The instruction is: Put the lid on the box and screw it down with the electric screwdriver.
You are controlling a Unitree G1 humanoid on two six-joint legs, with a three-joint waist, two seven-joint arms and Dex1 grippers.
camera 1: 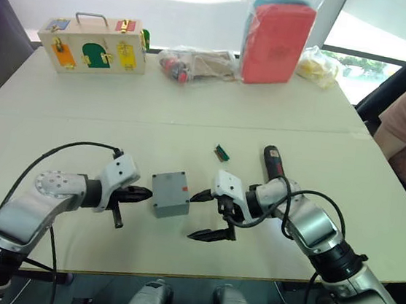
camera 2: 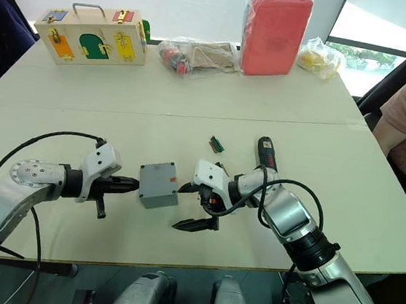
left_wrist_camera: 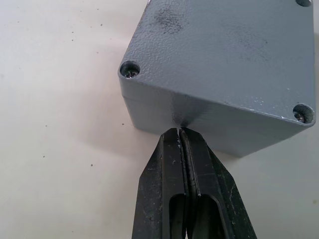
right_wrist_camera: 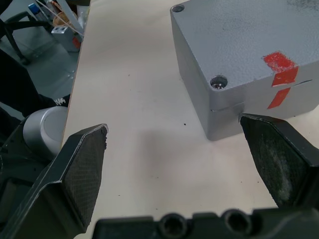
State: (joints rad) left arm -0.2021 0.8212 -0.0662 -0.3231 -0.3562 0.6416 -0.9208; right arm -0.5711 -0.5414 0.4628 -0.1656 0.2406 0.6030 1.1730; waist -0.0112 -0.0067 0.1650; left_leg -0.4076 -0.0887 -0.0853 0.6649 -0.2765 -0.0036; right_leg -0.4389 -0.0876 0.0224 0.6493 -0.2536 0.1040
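Lid seen seated on box, screws in corners. Left claw pressed together, tips touching box side. Right claw spread beside box. Electric screwdriver lay behind right claw.

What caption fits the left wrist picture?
Shut left gripper touches the box wall, lid on, screws in its corners.

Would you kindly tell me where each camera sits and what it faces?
Left eye view: head, looking down over the table; both arms show.
Right eye view: the same scene.
Left wrist view: along the shut left end effector, tips against the box.
Right wrist view: between the open right end effector fingers, beside the box.
All share the box, its lid on.
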